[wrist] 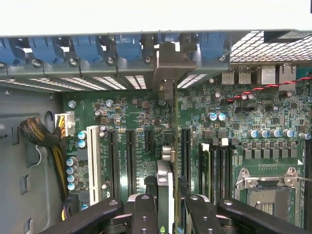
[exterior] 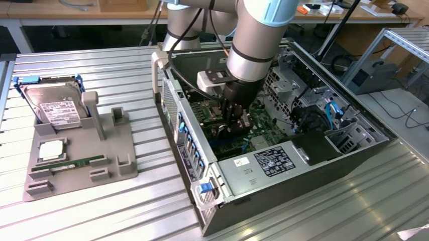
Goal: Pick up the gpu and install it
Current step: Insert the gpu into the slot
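My gripper [exterior: 231, 125] is down inside the open computer case [exterior: 355, 150], shut on the gpu [exterior: 221, 131]. In the wrist view the gpu [wrist: 167, 153] appears edge-on, standing upright over the green motherboard [wrist: 131, 117] between my two black fingers [wrist: 150, 195]. Its silver bracket [wrist: 170, 63] reaches the rear wall of the case, among the blue slot clips [wrist: 87, 48]. The card's lower edge runs beside a long black expansion slot [wrist: 185, 156]; I cannot tell whether it is seated in a slot.
A grey fixture [exterior: 87, 165] at the exterior view's left holds a hard drive [exterior: 57, 108], a green memory stick [exterior: 70, 164] and a chip [exterior: 52, 150]. Inside the case are the power supply [exterior: 268, 163], a braided cable bundle [wrist: 39, 134] and the processor socket [wrist: 265, 190].
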